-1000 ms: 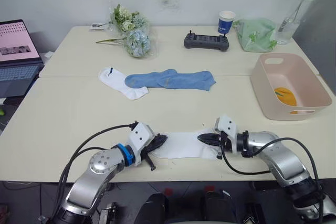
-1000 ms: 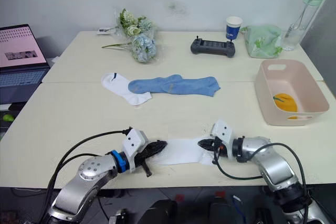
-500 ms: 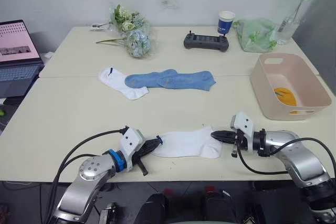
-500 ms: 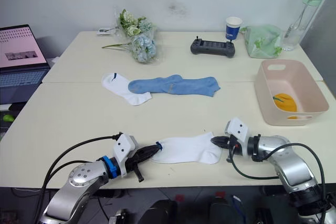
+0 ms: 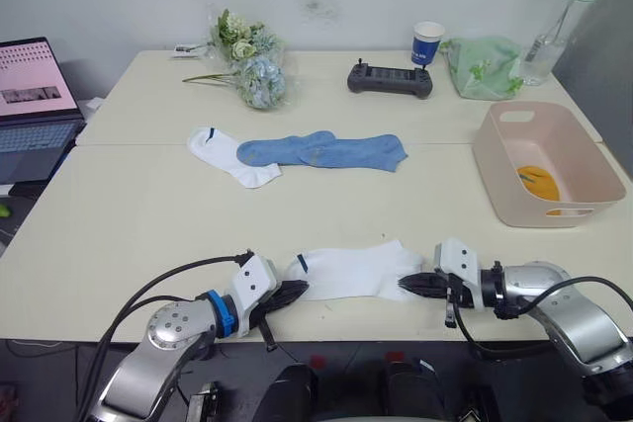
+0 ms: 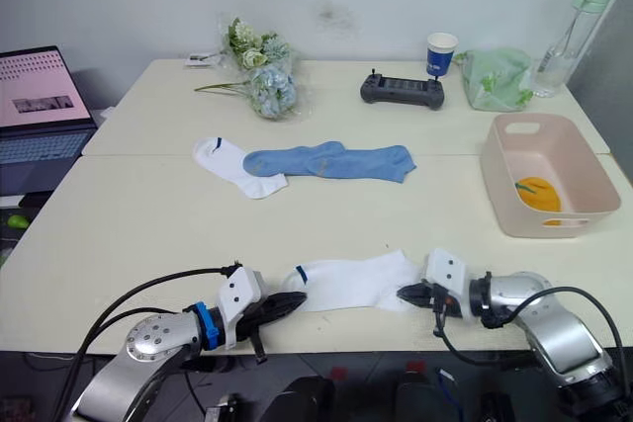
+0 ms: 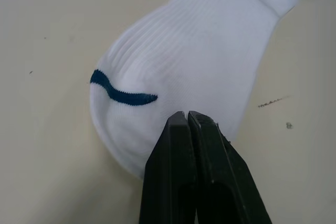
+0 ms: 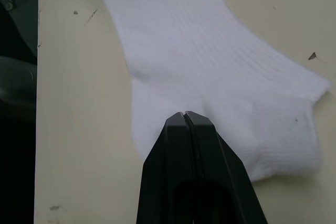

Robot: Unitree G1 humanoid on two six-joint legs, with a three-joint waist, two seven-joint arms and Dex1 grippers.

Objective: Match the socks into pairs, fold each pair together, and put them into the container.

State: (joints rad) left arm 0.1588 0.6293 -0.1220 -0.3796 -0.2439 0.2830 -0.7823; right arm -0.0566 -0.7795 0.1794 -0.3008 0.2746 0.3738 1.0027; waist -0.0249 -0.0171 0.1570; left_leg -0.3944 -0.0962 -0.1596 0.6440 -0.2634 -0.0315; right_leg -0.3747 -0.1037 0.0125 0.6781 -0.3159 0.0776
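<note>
The white sock (image 5: 353, 270) lies flat at the near table edge, with the left gripper at its toe and the right gripper at its cuff end. Being soft, light and limp, it is best held by its ends.

We see a white sock (image 5: 351, 270) with a dark blue toe mark lying flat near the desk's front edge. Further back, a second white sock (image 5: 226, 154) lies with its cuff end overlapped by two light blue socks (image 5: 326, 150) laid lengthwise. At our right the pale pink container (image 5: 514, 185) stands upright, a mustard-orange sock (image 5: 539, 182) inside.
</note>
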